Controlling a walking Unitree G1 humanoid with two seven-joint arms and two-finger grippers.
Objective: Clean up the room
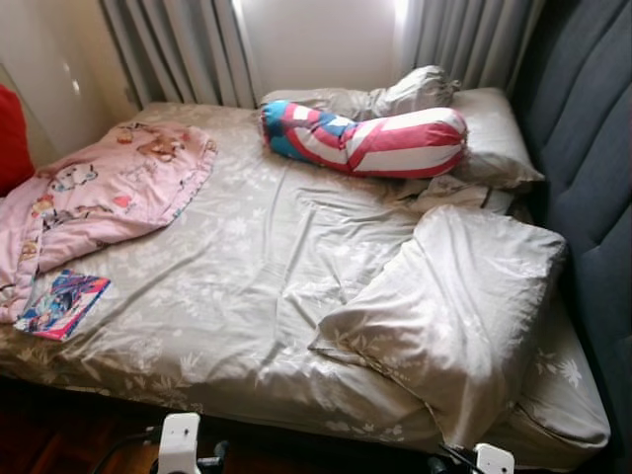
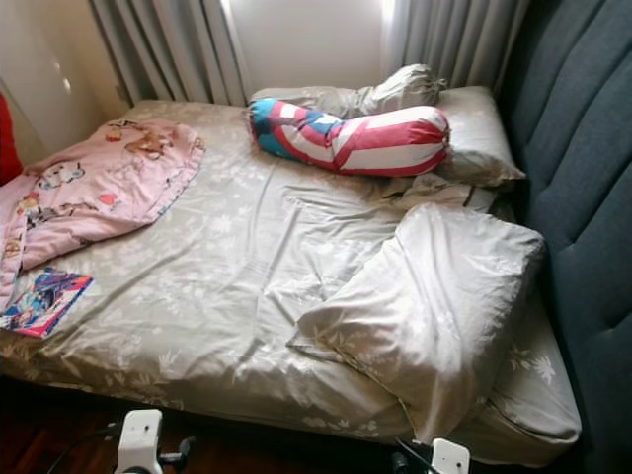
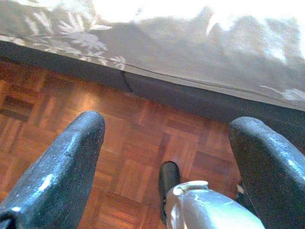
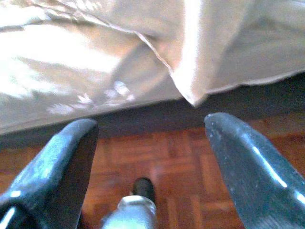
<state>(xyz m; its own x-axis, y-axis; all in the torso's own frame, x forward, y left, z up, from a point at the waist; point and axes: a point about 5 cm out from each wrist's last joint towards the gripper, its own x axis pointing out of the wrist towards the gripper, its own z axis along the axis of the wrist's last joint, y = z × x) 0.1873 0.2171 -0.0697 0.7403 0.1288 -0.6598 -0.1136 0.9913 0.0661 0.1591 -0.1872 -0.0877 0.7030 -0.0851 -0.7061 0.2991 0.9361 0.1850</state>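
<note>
Bed with a grey-beige floral fitted sheet (image 1: 237,286), set against a dark grey padded headboard (image 1: 592,168) on the robot's right and grey pleated curtains (image 1: 178,49) at the far end. On the sheet: a large pillow in matching grey-beige floral cloth (image 1: 444,306), lying crooked near the headboard with one corner hanging over the near edge; a long bolster printed in red, white and blue (image 1: 365,138) at the far end, resting against a second grey-beige pillow (image 1: 494,138) and some crumpled cloth of the same colour; a rumpled pink cartoon-print blanket (image 1: 109,193) at the left side, trailing over the left edge; a thin, brightly coloured picture book (image 1: 62,304) flat near the left front corner, just beside the blanket's lower end. Floor: reddish-brown wooden parquet (image 3: 143,143). Left gripper (image 3: 167,157) high over the parquet before the bed's edge, fingers spread wide, holding nothing. Right gripper (image 4: 152,162) likewise high, in front of the pillow's overhanging corner, fingers spread wide, holding nothing.
</note>
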